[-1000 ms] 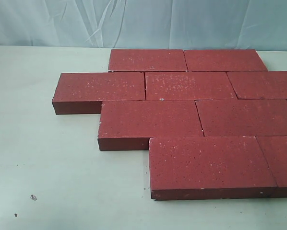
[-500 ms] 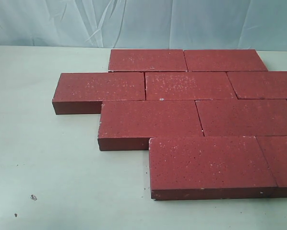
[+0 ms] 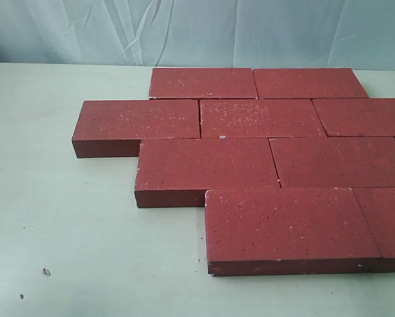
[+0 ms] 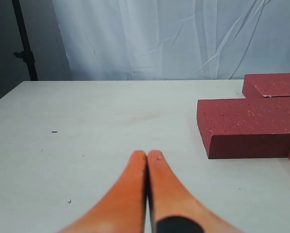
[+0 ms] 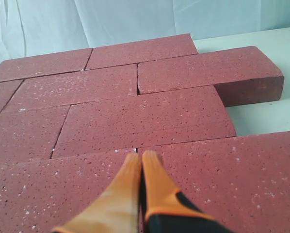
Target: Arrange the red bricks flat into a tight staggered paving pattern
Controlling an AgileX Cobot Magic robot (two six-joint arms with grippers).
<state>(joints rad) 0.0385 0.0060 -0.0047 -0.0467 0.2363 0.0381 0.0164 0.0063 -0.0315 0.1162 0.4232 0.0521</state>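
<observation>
Several red bricks (image 3: 250,158) lie flat on the pale table (image 3: 65,218) in tight staggered rows, running off the right edge of the exterior view. No arm shows in that view. In the left wrist view my left gripper (image 4: 147,154) is shut with nothing in it, over bare table, apart from the end of a brick (image 4: 247,128). In the right wrist view my right gripper (image 5: 141,155) is shut and empty, its orange fingertips over the seam between two of the red bricks (image 5: 145,119).
A white curtain (image 3: 197,30) hangs behind the table. A dark stand pole (image 4: 24,43) rises past the table's edge in the left wrist view. Small dark specks (image 3: 45,271) dot the table near the front left.
</observation>
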